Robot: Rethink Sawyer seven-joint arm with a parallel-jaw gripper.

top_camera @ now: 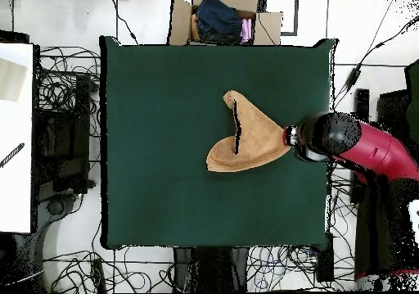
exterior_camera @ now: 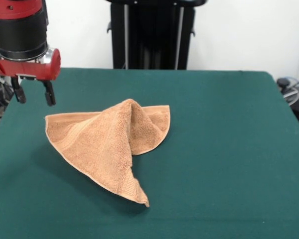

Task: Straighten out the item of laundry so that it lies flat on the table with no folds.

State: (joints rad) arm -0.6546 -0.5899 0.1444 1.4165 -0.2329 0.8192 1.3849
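The orange-tan towel [exterior_camera: 109, 144] lies on the dark green table [exterior_camera: 229, 149], left of the middle in the front view. It is folded over itself with a raised ridge in the middle, one corner pointing to the front and one to the left. In the overhead view the towel [top_camera: 250, 139] lies right of the table's middle. My gripper [exterior_camera: 33, 94] hangs open and empty above the table, just up and left of the towel's left corner, apart from it. In the overhead view the gripper [top_camera: 292, 137] is hidden under the arm's head beside the towel's right edge.
A black stand [exterior_camera: 152, 35] stands behind the table's far edge. A cardboard box with clothes [top_camera: 223, 19] stands beyond the table's top edge in the overhead view. Cables lie on the floor round the table. A white bench [top_camera: 15, 135] is at the left.
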